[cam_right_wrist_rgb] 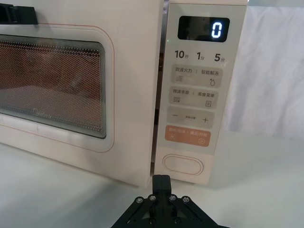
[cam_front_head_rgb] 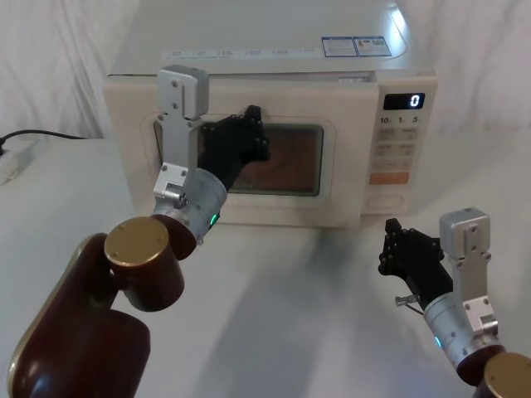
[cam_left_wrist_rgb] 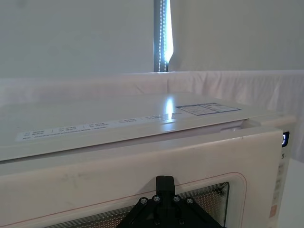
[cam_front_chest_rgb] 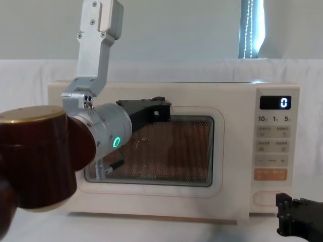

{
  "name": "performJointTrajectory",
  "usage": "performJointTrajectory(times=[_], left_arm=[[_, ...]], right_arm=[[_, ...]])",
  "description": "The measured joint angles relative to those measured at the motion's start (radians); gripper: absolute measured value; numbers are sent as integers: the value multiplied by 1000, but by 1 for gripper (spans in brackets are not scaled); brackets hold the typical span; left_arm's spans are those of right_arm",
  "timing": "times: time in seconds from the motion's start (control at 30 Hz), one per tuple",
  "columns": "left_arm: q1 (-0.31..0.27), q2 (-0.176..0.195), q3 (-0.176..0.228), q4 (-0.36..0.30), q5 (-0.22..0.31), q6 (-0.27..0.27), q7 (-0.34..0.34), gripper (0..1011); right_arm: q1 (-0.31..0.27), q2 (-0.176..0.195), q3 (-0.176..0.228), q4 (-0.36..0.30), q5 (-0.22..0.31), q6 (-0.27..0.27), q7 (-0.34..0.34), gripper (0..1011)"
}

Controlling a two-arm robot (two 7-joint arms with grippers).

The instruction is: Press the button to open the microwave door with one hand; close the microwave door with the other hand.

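My left end effector (cam_front_head_rgb: 246, 133) rests against the upper window frame of the microwave door (cam_front_head_rgb: 249, 153), because pushing there swings the door home; it sits nearly flush now, a thin gap showing at its upper right corner. That arm reaches forward, wrist raised. I cannot tell whether its fingers are parted. My right end effector (cam_front_head_rgb: 398, 249) hangs low over the table near the front right edge, below the button (cam_right_wrist_rgb: 183, 165), with finger state unclear. The microwave (cam_front_head_rgb: 274, 58) stands at the table's back, display reading 0.
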Motion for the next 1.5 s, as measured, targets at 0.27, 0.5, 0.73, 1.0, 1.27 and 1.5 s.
performJointTrajectory(times=[0.27, 0.5, 0.73, 1.0, 1.27, 1.5], left_arm=[[-13, -8, 2, 19, 9, -6, -2, 0], [-30, -17, 2, 37, 15, -10, -3, 0], [-38, -21, 0, 49, 19, -11, -5, 0], [-48, -25, -2, 67, 23, -11, -5, 0], [-58, -28, -4, 83, 28, -16, -5, 0], [-64, -32, -6, 94, 29, -19, -7, 0]], right_arm=[[0, 0, 0, 0, 0, 0, 0, 0], [0, 0, 0, 0, 0, 0, 0, 0], [0, 0, 0, 0, 0, 0, 0, 0], [0, 0, 0, 0, 0, 0, 0, 0], [0, 0, 0, 0, 0, 0, 0, 0], [0, 0, 0, 0, 0, 0, 0, 0]])
